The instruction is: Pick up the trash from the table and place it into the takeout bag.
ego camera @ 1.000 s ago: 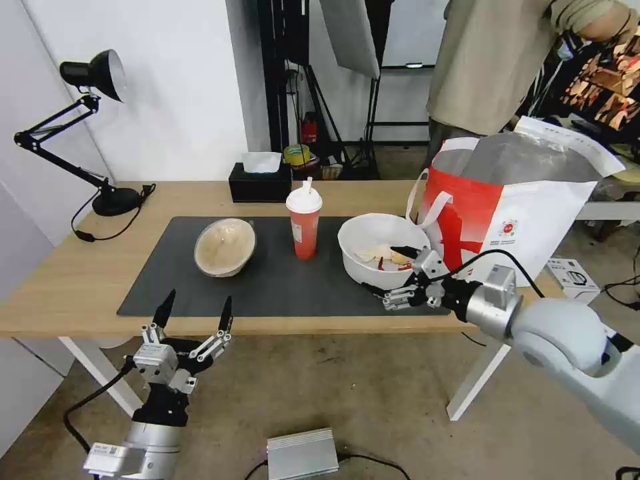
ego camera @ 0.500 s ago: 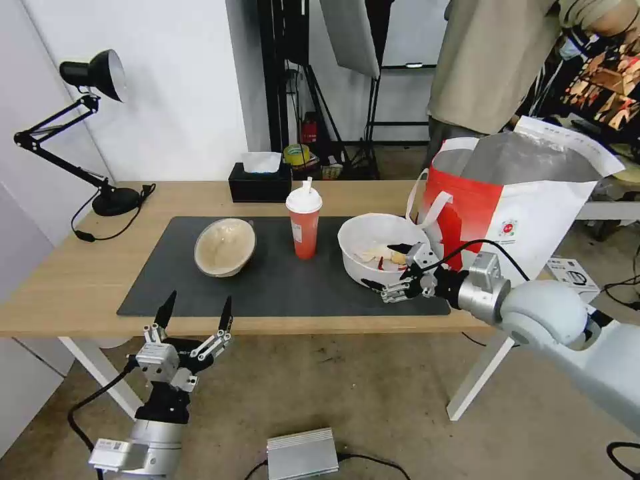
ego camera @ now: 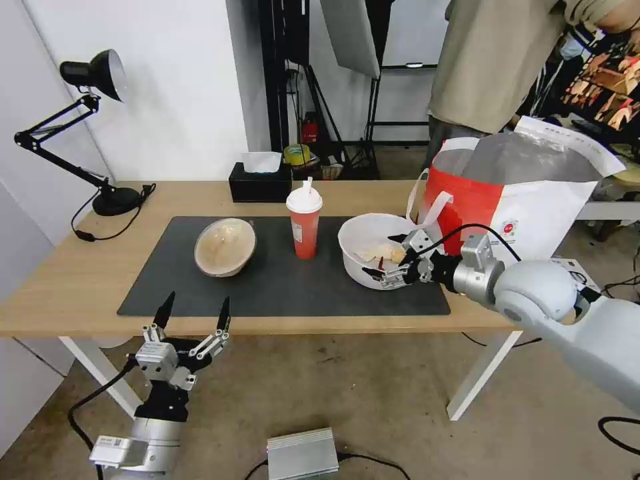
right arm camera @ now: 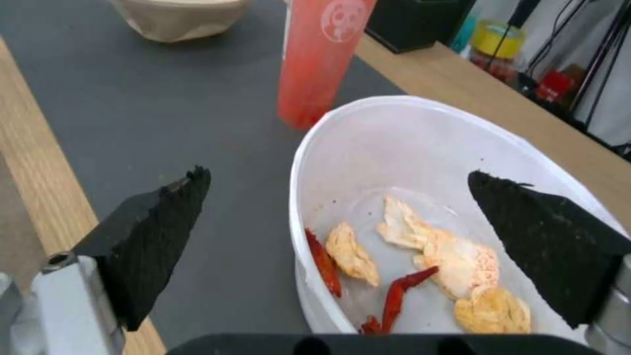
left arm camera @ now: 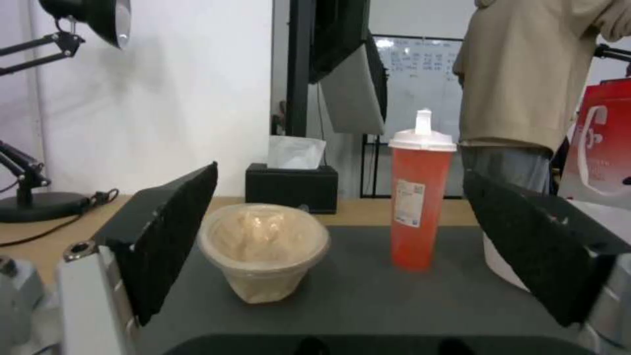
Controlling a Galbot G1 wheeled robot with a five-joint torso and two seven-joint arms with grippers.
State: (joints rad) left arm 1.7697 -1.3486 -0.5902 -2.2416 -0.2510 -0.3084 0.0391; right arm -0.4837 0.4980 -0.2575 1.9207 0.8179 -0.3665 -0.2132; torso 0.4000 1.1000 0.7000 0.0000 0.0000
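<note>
your right gripper (ego camera: pixel 390 256) sits at the near rim of the white bowl (ego camera: pixel 369 233), its fingers (right arm camera: pixel 155 236) spread wide with one outside the wall and one over the scraps inside, not gripping yet. the bowl stands on the mat (ego camera: pixel 280 287) just beside the bag (ego camera: pixel 527 213), with the cup (ego camera: pixel 305 223) and beige bowl (ego camera: pixel 225 247) to its left. your left gripper (ego camera: pixel 193 313) hangs in front of the desk (ego camera: pixel 73 280) edge, fingers released and empty.

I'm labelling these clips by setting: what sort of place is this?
Probably an office or lab used as a filming space: a light-wood desk with a desk lamp, a whiteboard behind, and a softbox on a stand.
</note>
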